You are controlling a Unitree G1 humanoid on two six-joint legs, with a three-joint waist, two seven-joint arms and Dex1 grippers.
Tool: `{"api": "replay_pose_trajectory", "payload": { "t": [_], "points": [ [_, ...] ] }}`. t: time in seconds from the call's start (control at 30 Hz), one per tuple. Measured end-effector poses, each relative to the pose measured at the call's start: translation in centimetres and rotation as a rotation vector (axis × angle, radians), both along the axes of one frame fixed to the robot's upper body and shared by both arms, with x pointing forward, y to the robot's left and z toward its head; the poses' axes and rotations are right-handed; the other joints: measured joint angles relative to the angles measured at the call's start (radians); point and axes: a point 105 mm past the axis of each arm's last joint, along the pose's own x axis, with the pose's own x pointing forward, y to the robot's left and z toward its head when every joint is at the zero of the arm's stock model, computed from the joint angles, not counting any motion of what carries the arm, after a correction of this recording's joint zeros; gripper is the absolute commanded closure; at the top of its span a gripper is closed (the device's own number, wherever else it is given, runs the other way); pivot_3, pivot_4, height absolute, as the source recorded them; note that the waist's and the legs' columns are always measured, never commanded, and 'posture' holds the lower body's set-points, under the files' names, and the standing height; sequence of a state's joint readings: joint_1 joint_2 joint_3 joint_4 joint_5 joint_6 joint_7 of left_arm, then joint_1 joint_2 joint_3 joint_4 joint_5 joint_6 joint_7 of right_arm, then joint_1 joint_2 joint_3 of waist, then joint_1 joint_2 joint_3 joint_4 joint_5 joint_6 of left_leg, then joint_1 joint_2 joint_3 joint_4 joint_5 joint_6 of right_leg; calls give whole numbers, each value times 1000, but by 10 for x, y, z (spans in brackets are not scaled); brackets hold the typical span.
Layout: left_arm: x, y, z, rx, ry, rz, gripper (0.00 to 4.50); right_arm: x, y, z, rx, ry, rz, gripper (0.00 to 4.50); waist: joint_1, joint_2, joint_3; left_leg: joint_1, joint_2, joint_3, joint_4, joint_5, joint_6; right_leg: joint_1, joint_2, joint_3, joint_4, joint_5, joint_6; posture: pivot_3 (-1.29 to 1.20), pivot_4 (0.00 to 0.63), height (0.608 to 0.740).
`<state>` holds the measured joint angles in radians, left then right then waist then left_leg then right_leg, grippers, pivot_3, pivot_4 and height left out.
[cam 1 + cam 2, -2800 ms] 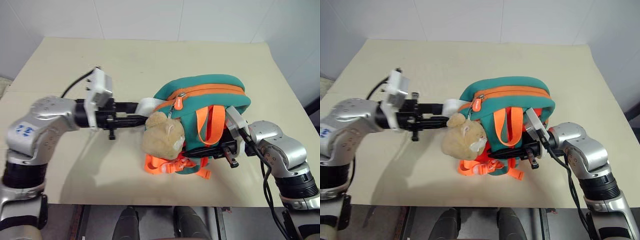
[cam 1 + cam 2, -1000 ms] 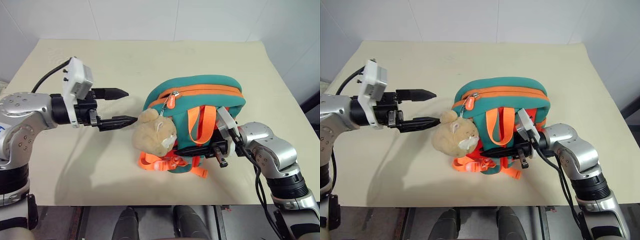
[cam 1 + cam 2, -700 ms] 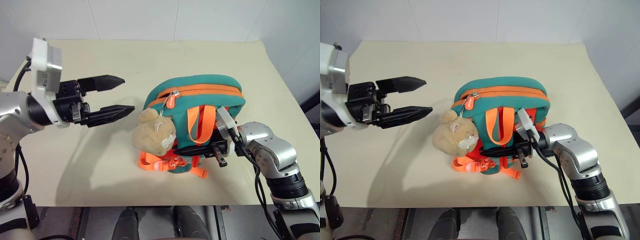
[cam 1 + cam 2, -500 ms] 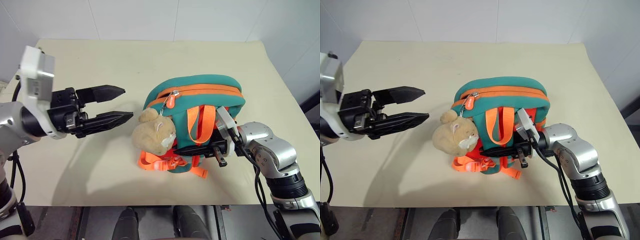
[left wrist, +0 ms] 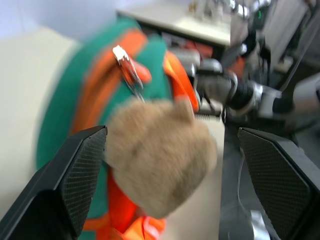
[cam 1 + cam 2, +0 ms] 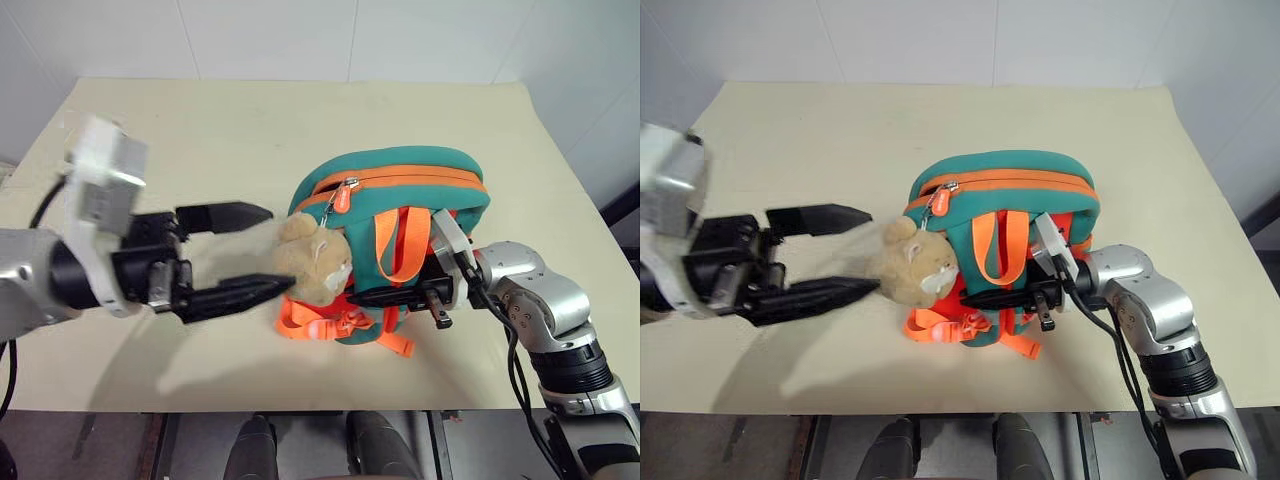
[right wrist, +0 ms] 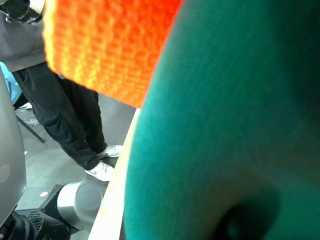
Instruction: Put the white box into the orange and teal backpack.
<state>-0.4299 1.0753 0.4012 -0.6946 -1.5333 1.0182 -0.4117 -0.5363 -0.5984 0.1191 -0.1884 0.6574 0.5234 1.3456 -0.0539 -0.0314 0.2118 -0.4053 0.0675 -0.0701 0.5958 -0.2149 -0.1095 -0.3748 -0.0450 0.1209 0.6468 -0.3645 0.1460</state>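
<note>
Two grippers at my bench: left gripper (image 6: pixel 262 252) spread wide by the partly unzipped orange-and-teal backpack (image 6: pixel 400 195), right gripper (image 6: pixel 392 297) clamped on it, white box unseen.

Backpack (image 6: pixel 400 200) standing near the middle of the desk (image 6: pixel 250 130), toward its near edge. Plush bear (image 6: pixel 312 262) hanging against the backpack's left front, straps (image 6: pixel 340 325) bunched on the desk just below it. Left end effector (image 6: pixel 250 250) to the left of the backpack, its 2 fingers (image 6: pixel 235 295) spread wide either side of the bear. Right end effector (image 6: pixel 400 296) against the backpack's right near side, closed, under the hanging loop.
</note>
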Motion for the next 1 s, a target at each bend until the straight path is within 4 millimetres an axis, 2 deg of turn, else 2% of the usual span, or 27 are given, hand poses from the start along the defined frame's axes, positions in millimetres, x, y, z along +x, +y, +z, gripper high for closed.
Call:
{"api": "replay_pose_trajectory", "payload": {
  "t": [0.1,0.23,0.5,0.63,0.8,1.0],
  "points": [
    [10,-12,-8,33,-11,11,8,0,2,0,0,-3,3,4500,2,0,0,0,0,0,0,0,0,0,0,0,0,0,0,0,150,740],
    [24,-21,-9,76,-59,50,8,2,2,-1,2,2,-1,4500,1,0,0,0,0,0,0,0,0,0,0,0,-1,0,0,0,150,740],
    [30,-26,-10,134,-109,50,8,3,3,-2,5,-7,-4,4500,4,0,0,-1,0,0,0,0,0,0,0,0,-2,0,1,0,150,740],
    [29,-26,-10,144,-109,41,817,3,3,-2,5,-9,-5,4500,4,0,0,-1,0,0,0,0,0,0,0,0,-2,0,1,0,150,740],
    [26,-23,-10,164,-98,28,2389,2,3,-3,5,-6,-4,4500,0,0,0,-1,0,0,0,0,0,0,0,0,-1,0,1,0,150,740],
    [20,-17,0,151,-84,6,3856,1,3,-4,5,-4,-3,4500,-1,0,0,0,0,0,0,0,0,0,0,0,-1,0,1,0,150,740]
  ]
}}
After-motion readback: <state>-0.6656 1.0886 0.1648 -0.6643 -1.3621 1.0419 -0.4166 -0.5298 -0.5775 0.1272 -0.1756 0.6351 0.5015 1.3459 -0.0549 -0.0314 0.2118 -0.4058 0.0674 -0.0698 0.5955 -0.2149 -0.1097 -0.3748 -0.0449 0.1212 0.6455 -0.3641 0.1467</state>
